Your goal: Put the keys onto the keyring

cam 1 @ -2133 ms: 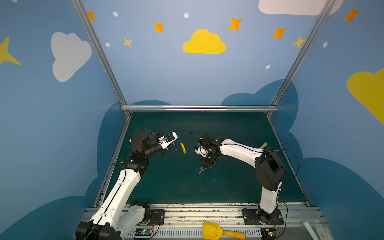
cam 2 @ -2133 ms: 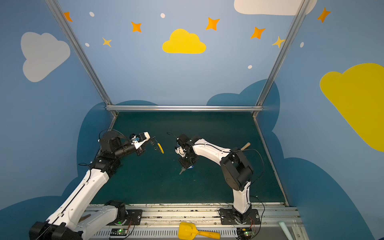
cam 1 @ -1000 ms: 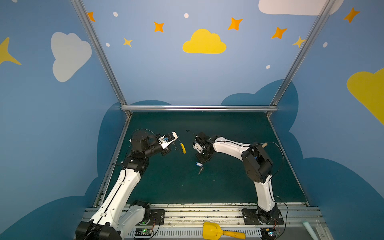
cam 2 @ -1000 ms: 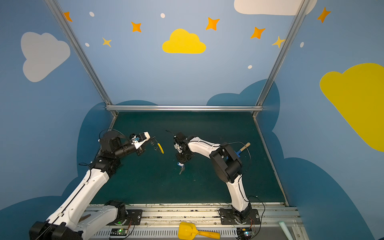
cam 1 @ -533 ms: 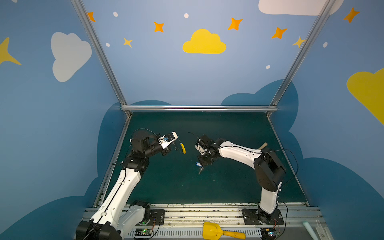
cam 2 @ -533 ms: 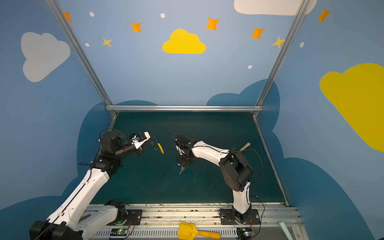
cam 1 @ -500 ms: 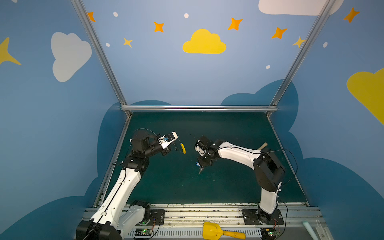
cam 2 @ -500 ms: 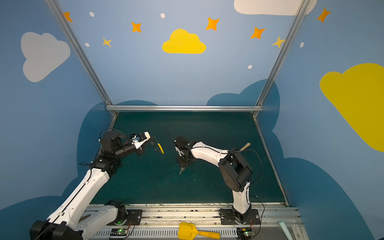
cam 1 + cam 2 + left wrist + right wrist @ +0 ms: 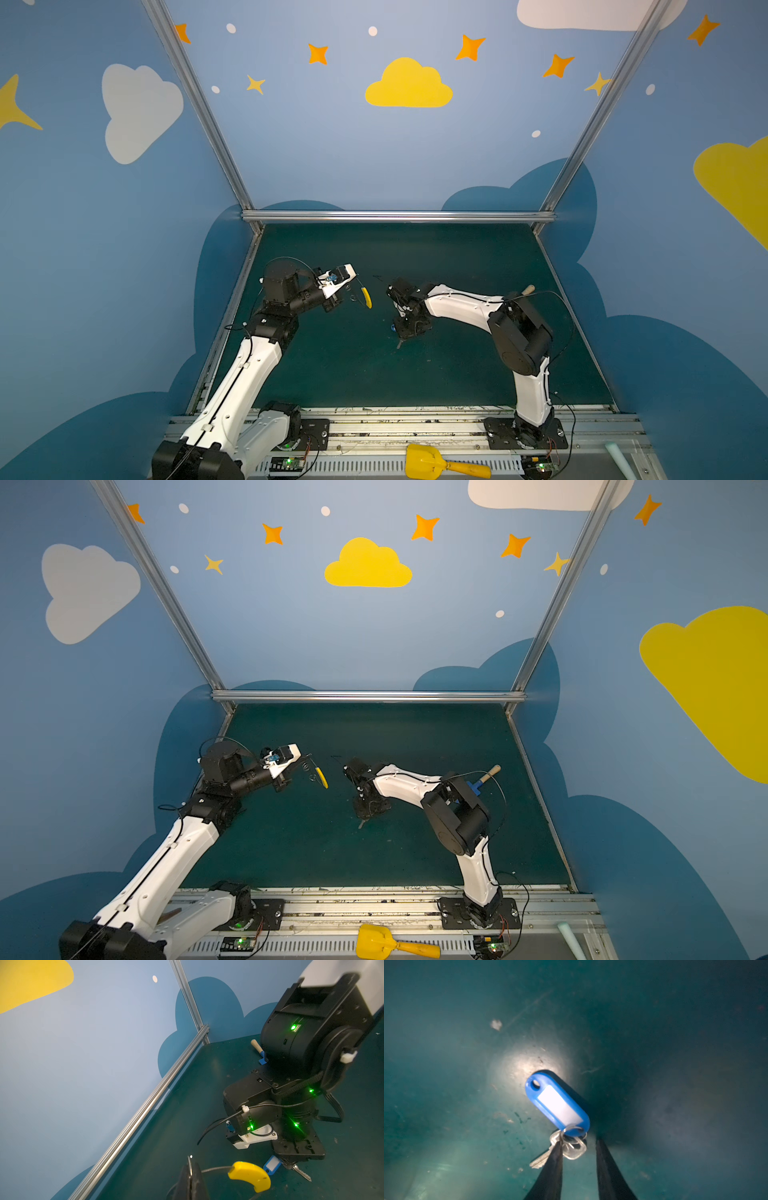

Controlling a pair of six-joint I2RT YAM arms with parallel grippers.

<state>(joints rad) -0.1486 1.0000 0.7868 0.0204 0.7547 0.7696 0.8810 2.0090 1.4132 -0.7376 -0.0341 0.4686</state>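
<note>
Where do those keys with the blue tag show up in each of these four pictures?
In a top view: the keys, mid green mat, under the right gripper.
In a top view: same spot, mostly the blade showing.
Left wrist: beyond the yellow sleeve, under that gripper.
Right wrist: blue tag just ahead of the fingers.
Shared landmark: that gripper, directly over them.

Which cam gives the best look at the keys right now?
Right wrist view: the keys sit mid-frame, close up, with the blue tag, small ring and silver key all clear. The left wrist view shows them small and partly covered. In both top views they are just a speck.
</note>
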